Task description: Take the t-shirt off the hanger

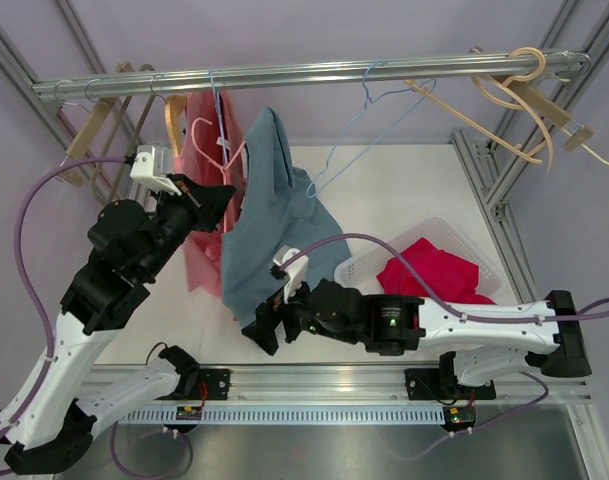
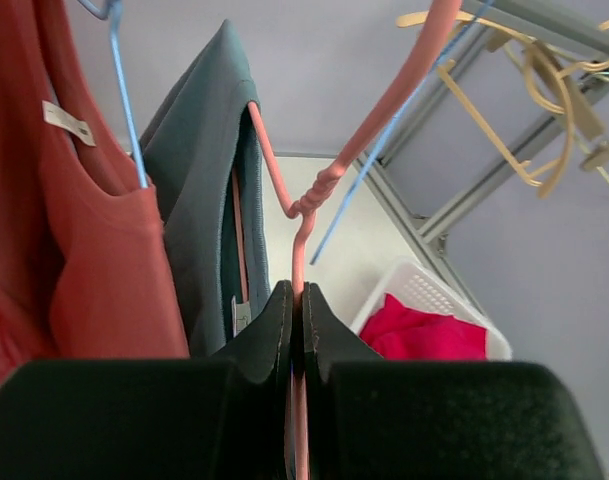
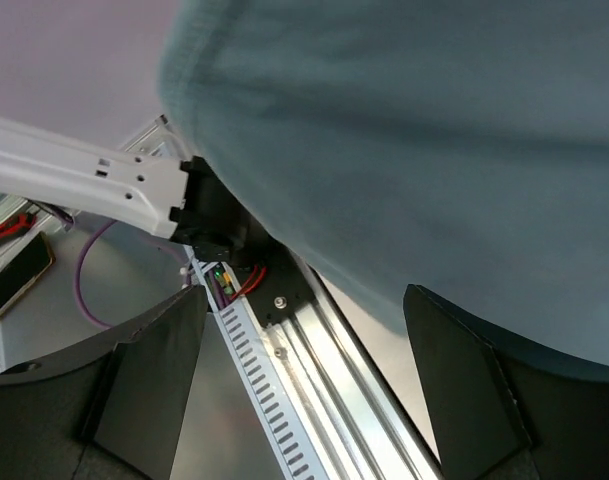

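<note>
The blue-grey t-shirt [image 1: 269, 215] hangs on a pink hanger [image 1: 236, 158] below the rail. In the left wrist view, one arm of the pink hanger [image 2: 306, 200] runs under the t-shirt [image 2: 206, 190] and the other arm is bare. My left gripper [image 2: 297, 305] is shut on the hanger's wire just below its twist, and in the top view it [image 1: 222, 197] sits at the shirt's left side. My right gripper [image 1: 266, 325] is at the shirt's lower hem. In the right wrist view it [image 3: 304, 385] stands wide open, and the t-shirt [image 3: 434, 150] hangs just beyond its fingers [image 3: 154, 385], unpinched.
A coral garment [image 1: 197, 255] hangs on a blue hanger left of the t-shirt. A white basket [image 1: 429, 228] with red cloth [image 1: 424, 275] sits at the right. The metal rail [image 1: 314, 72] carries a blue wire hanger [image 1: 369, 105] and wooden hangers [image 1: 519, 95]. Frame posts stand at both sides.
</note>
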Motion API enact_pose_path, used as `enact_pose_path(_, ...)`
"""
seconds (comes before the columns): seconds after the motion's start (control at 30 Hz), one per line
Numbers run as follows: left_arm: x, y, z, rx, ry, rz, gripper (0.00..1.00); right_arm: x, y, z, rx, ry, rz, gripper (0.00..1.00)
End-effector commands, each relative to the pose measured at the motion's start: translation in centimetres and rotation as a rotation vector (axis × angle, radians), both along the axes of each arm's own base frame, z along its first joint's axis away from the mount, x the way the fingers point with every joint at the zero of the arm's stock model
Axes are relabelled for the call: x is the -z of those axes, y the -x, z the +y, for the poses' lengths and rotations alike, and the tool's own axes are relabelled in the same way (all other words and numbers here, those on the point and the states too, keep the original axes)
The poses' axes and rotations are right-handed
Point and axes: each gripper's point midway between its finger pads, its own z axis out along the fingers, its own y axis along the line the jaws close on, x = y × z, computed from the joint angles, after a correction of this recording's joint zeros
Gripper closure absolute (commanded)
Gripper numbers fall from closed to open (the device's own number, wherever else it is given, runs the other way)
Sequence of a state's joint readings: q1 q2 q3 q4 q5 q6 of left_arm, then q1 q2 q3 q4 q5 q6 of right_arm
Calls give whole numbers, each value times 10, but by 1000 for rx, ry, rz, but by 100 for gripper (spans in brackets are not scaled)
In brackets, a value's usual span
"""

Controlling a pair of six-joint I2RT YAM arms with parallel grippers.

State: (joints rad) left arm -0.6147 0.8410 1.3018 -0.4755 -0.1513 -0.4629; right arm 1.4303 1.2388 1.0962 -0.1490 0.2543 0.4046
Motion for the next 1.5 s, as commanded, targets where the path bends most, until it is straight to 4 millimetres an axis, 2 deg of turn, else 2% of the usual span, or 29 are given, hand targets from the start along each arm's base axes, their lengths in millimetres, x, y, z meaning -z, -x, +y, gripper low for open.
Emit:
enact_pose_path(0.0, -50, 24, -2, 61, 199, -107, 100, -42, 3, 23, 7, -74, -122, 10)
enact_pose_path(0.13, -58, 39, 1, 98, 245, -116, 100, -41, 2, 31, 20, -52, -145, 9)
enact_pose_path(0.3, -62, 47, 3, 113, 275, -119, 100, -44, 2, 34, 22, -48, -157, 22)
enact_pose_path(0.37, -64, 49, 3, 115, 284, -119, 100, -42, 5, 39, 9, -44, -151, 30)
enact_pose_path(0.47, -66, 48, 4, 109, 306, -122, 100, -40, 20, 52, -48, -61, -120, 61)
enact_pose_path(0.5, -67, 48, 6, 104, 311, -128, 100, -41, 28, 58, -68, -78, -113, 82)
enact_pose_path(0.53, -68, 46, 6, 99, 319, -145, 100, -42, 33, 60, -82, -86, -106, 90)
enact_pose_path(0.6, -72, 45, 11, 74, 324, -186, 100, -45, 47, 64, -108, -94, -100, 100)
enact_pose_path(0.63, -72, 42, 11, 65, 329, -207, 100, -47, 63, 66, -139, -95, -104, 100)
enact_pose_path(0.7, -74, 36, 14, 37, 314, -238, 100, -53, 75, 65, -145, -86, -129, 100)
enact_pose_path(0.73, -80, 33, 15, 25, 318, -267, 100, -52, 92, 64, -174, -76, -135, 100)
enact_pose_path(0.77, -82, 31, 16, 12, 313, -283, 100, -57, 98, 64, -175, -77, -140, 100)
enact_pose_path(0.83, -87, 21, 21, -44, 306, -311, 100, -49, 118, 64, -216, -45, -130, 100)
enact_pose_path(0.9, -99, 16, 26, -80, 304, -337, 100, -34, 133, 69, -244, 7, -102, 100)
enact_pose_path(0.97, -107, 6, 20, -87, 296, -342, 100, -24, 149, 73, -255, 44, -86, 100)
enact_pose_path(1.0, -127, 11, 23, -83, 315, -376, 100, -3, 153, 77, -253, 104, -87, 100)
enact_pose_path(1.07, -140, 7, 18, -74, 317, -384, 100, 16, 160, 81, -251, 142, -68, 100)
enact_pose_path(1.1, -157, 14, 21, -64, 341, -411, 100, 20, 162, 83, -253, 148, -58, 100)
enact_pose_path(1.23, -180, 24, 22, -32, 392, -433, 100, 35, 159, 86, -221, 179, -58, 100)
enact_pose_path(1.33, -189, 39, 19, 35, 423, -424, 100, 48, 143, 77, -142, 227, -86, 100)
enact_pose_path(1.37, -191, 50, 16, 89, 447, -414, 100, 49, 129, 68, -78, 246, -114, 100)
enact_pose_path(1.43, -188, 63, 10, 157, 453, -393, 100, 41, 112, 56, -12, 243, -130, 100)
enact_pose_path(1.47, -185, 73, 5, 215, 456, -379, 100, 26, 102, 44, 20, 206, -136, 100)
